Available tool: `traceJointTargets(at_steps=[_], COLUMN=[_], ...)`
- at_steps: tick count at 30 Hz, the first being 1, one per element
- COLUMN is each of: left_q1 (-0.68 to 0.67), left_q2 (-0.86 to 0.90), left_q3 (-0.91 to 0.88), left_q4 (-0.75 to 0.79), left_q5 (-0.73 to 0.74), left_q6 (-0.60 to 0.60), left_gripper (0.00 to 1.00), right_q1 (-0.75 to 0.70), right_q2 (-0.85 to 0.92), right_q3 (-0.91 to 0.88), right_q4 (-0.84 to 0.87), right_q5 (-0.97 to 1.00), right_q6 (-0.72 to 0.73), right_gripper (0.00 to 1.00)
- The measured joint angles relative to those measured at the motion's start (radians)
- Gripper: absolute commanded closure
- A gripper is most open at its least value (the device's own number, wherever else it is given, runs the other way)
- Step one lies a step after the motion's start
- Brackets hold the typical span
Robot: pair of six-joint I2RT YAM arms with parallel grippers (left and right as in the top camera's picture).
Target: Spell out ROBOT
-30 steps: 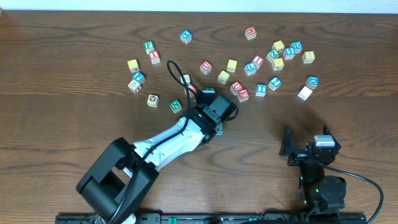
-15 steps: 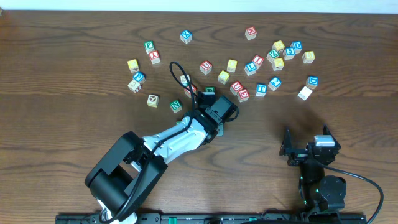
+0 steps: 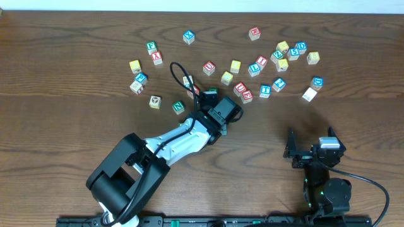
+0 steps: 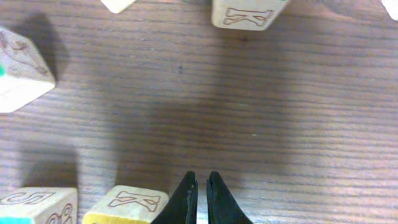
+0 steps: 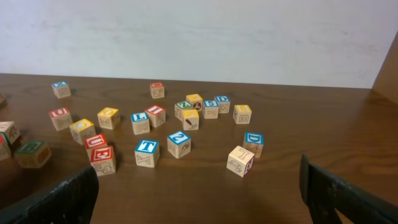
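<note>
Wooden letter blocks lie scattered across the back of the brown table [image 3: 76,126]. My left gripper [image 3: 211,103] reaches into the cluster's near edge beside a green-topped block [image 3: 211,93]. In the left wrist view its jaws [image 4: 201,186] are shut and empty just above the wood, with a yellow-sided block [image 4: 127,205] to their left and a block marked K [image 4: 249,12] ahead. A blue T block [image 3: 265,90] sits to the right and also shows in the right wrist view [image 5: 147,151]. My right gripper [image 5: 199,193] is open and empty, parked at the front right [image 3: 310,148].
Other blocks lie at the left [image 3: 135,66], the back [image 3: 189,36] and the far right [image 3: 309,94]. A blue D block [image 5: 178,143] and a plain block [image 5: 240,160] lie nearest the right gripper. A pale wall rises behind the table.
The left arm's elbow has swung and its gripper has edged slightly down. The blocks and the right arm have not moved.
</note>
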Motion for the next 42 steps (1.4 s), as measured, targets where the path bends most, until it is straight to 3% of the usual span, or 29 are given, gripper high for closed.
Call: traceJointTargets(at_steps=[28,42], left_q1=[0.000,0.000], left_q2=[0.000,0.000], left_q3=[-0.001,-0.001], left_q4=[-0.084,-0.091], left_q5=[-0.082,-0.085], left_q6=[-0.180,-0.160], left_gripper=[0.92,0.93], right_q1=[0.000,0.000], right_q2=[0.000,0.000], right_q3=[0.000,0.000], right_q4=[0.000,0.000], right_q5=[0.000,0.000], right_q6=[0.000,0.000], right_gripper=[0.01,0.01])
